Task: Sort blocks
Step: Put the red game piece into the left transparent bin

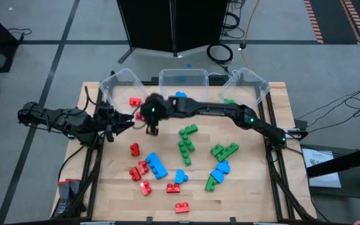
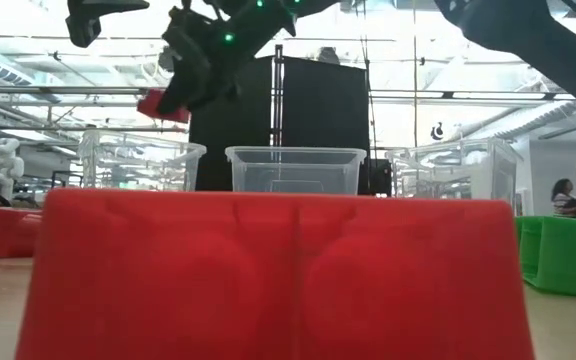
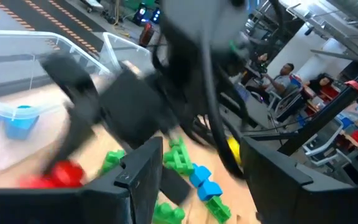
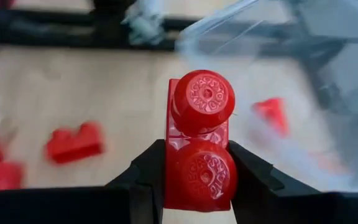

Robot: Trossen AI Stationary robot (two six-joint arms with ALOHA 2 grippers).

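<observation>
My right gripper [image 1: 152,127] reaches across the table toward its left and is shut on a red two-stud block [image 4: 199,137]. The block hangs high above the table, near the left clear bin [image 1: 122,84], and also shows in the low view [image 2: 163,105]. My left gripper [image 3: 213,186] waits open at the table's left edge [image 1: 120,122], with nothing between its fingers. Several red [image 1: 139,170], blue [image 1: 156,165] and green [image 1: 185,147] blocks lie loose on the wooden table [image 1: 249,200]. My right gripper pinches the red block between its two fingers, on its two sides at the end with the nearer stud [image 4: 171,171]. The fingers come slanting down from the table's right. The other stud [image 4: 202,101] sticks out past the fingertips. The block is lifted clear of the table.
Three clear bins stand along the far edge: the left one holds a red block [image 1: 134,101], the middle one [image 1: 183,78] a blue block [image 1: 180,95], the right one [image 1: 250,84] a green one [image 1: 229,100]. A red block [image 2: 268,270] lies right before the low camera.
</observation>
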